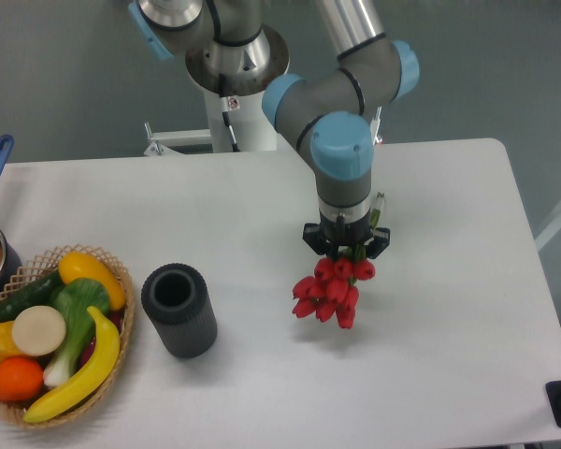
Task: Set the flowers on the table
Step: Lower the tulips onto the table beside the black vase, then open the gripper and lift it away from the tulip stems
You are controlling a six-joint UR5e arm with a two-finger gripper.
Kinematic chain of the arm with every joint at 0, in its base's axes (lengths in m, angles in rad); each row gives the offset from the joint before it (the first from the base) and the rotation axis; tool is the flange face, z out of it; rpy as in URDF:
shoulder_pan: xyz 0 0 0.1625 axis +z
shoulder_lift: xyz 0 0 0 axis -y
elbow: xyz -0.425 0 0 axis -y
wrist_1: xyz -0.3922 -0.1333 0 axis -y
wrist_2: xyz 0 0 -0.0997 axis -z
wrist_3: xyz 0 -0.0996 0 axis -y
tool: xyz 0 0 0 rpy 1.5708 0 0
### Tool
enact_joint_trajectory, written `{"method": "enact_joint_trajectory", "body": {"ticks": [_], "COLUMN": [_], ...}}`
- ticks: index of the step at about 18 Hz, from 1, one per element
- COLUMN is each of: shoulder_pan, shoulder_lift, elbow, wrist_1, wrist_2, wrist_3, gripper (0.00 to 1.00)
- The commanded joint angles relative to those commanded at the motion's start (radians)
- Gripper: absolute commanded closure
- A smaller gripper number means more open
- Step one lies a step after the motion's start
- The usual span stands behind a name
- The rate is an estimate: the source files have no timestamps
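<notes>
Hand (pixel 346 251) clamped on stems of flowers (pixel 329 288), blooms hanging head-down just above white worktop (pixel 449 281), right of centre. Transport looks near done; release & retreat not yet made. Whether blooms touch surface: cannot tell. Worktop matte, bare beneath bunch. Dark ribbed cylinder (pixel 179 310) & fruit basket (pixel 51 332) sit close together at left; grey wall behind

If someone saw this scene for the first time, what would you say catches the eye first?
The red flowers stand out, hanging blossoms down from the gripper over the middle of the white table. Next comes the wicker basket of colourful fruit at the left edge, with a dark ribbed cylinder beside it.
</notes>
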State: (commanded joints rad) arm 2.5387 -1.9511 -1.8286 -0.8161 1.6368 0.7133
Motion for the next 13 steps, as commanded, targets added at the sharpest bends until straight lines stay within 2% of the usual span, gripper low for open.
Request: {"method": "enact_joint_trajectory", "body": {"ticks": [3, 4, 5, 6, 8, 9, 10, 13], "shoulder_pan": [0.000, 0.000, 0.000, 0.000, 0.002, 0.002, 0.003, 0.017], "shoulder_lift": [-0.015, -0.015, -0.015, -0.015, -0.011, -0.006, -0.002, 0.027], "elbow": [0.009, 0.011, 0.020, 0.029, 0.037, 0.035, 0.035, 0.038], "wrist_1": [0.000, 0.002, 0.000, 0.000, 0.000, 0.003, 0.003, 0.006], "wrist_2": [0.000, -0.006, -0.006, -0.008, -0.008, -0.006, -0.006, -0.009], "wrist_3": [0.000, 0.000, 0.002, 0.002, 0.008, 0.012, 0.012, 0.021], "gripper": [0.58, 0.54, 0.42, 0.39, 0.13, 0.05, 0.00, 0.00]}}
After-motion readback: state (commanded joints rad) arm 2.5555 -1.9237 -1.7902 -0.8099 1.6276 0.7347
